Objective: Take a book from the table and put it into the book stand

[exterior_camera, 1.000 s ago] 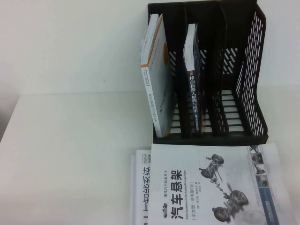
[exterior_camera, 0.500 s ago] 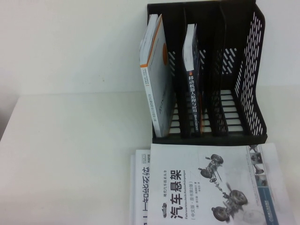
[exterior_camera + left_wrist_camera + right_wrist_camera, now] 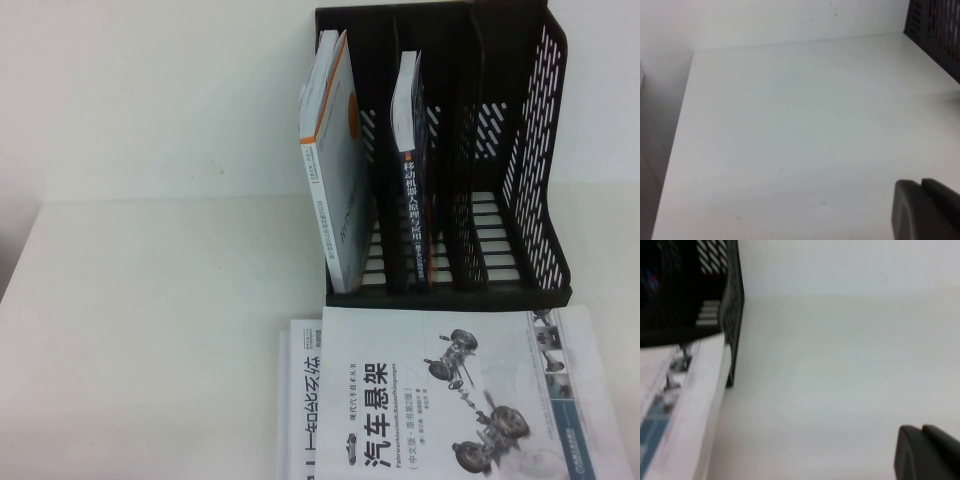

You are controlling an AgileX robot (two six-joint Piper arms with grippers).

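Dark navy paperback book (image 3: 415, 205) with white characters down its spine stands upright in the middle slot of the black plastic three-slot book stand (image 3: 535, 160), its spine facing the front opening. The stand's slot to the left of it holds a taller white book with an orange spine stripe (image 3: 335, 170), leaning slightly. The slot on the other side of the navy book shows only its slatted base. The stand sits at the back of the plain white desk (image 3: 150, 330). Just in front of the stand lies a white book with car suspension drawings (image 3: 450, 395), flat on the desk and resting on what seems to be another white book (image 3: 298, 400) beneath it. The left gripper (image 3: 922, 185) hangs over bare desk well left of the stand, clenched with nothing between its fingers. The right gripper (image 3: 922, 430) hangs over bare desk on the stand's right; its fingers look pressed together and hold nothing.
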